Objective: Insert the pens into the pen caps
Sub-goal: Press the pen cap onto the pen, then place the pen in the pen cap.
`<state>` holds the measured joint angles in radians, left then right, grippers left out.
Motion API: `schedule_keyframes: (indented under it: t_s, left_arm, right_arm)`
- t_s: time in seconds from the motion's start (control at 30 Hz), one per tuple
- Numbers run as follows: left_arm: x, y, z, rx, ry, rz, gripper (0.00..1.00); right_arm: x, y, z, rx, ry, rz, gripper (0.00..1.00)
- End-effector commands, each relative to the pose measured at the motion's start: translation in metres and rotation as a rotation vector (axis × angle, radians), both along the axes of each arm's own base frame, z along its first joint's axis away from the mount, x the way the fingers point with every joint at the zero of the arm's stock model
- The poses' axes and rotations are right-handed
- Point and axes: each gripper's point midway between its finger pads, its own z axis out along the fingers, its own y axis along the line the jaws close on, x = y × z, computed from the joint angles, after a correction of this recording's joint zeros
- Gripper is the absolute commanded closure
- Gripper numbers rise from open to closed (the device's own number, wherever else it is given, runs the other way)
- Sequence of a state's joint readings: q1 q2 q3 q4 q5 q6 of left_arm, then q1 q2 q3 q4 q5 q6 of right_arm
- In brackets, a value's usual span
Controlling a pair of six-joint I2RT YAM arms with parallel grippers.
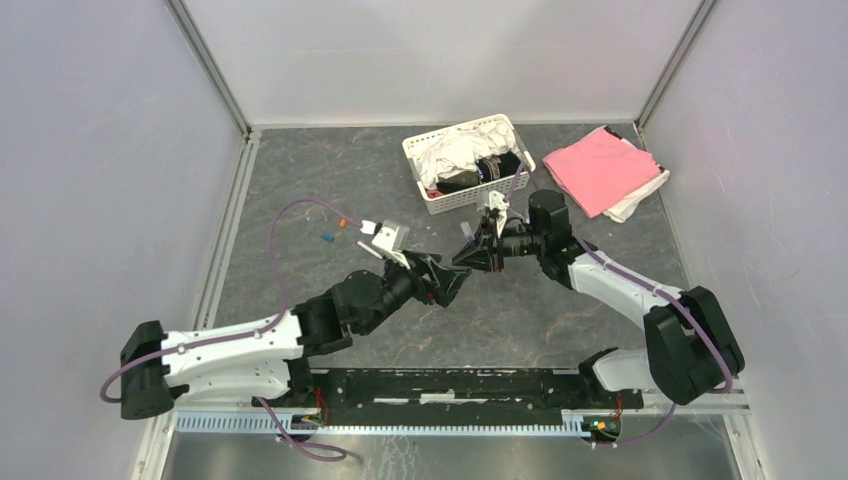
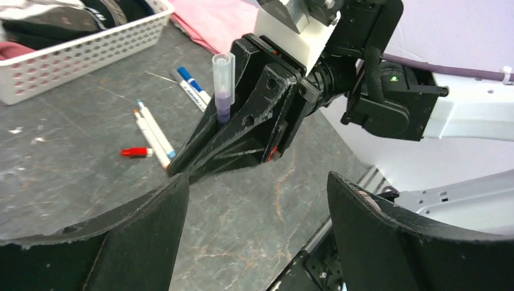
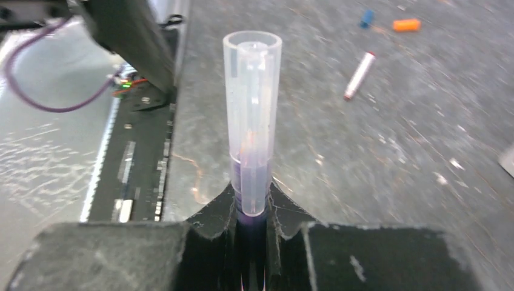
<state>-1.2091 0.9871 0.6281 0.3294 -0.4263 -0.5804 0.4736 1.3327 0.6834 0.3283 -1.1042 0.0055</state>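
Your right gripper pinches the clear, purple-based plastic cap low; your left gripper gapes empty. Any off-axis push could tilt it loose.

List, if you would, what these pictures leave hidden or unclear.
- Right wrist: the clear-and-purple piece has its lower end buried in the right gripper; pen or cap, unclear.
- Right wrist: the orange bit and blue bit are blurred.
- Top external: the loose pens are too small or behind the arms.
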Motion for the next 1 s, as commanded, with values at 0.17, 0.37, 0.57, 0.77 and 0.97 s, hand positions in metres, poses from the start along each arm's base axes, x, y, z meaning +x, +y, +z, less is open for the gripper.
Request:
schedule_keyframes:
  t_s: [0.17,0.37,0.57,0.77,0.97]
  left_arm:
    - [0.008,0.048,0.003,0.123,-0.074,0.120,0.10]
    - [0.010,0.055,-0.011,0.142,-0.067,0.149,0.10]
    - [0.010,0.061,-0.016,0.146,-0.069,0.161,0.10]
    - [0.009,0.068,-0.015,0.134,-0.072,0.176,0.10]
    - [0.008,0.071,-0.016,0.127,-0.070,0.175,0.10]
  right_arm:
    - [0.103,-0.060,-0.060,-0.344,-0.051,-0.446,0.93]
    - [0.155,-0.143,-0.110,-0.583,0.086,-0.792,0.88]
    - [0.160,-0.170,-0.149,-0.739,0.202,-0.832,0.83]
    - [0.160,-0.174,-0.158,-0.755,0.233,-0.855,0.74]
    - [0.161,-0.181,-0.165,-0.767,0.252,-0.871,0.72]
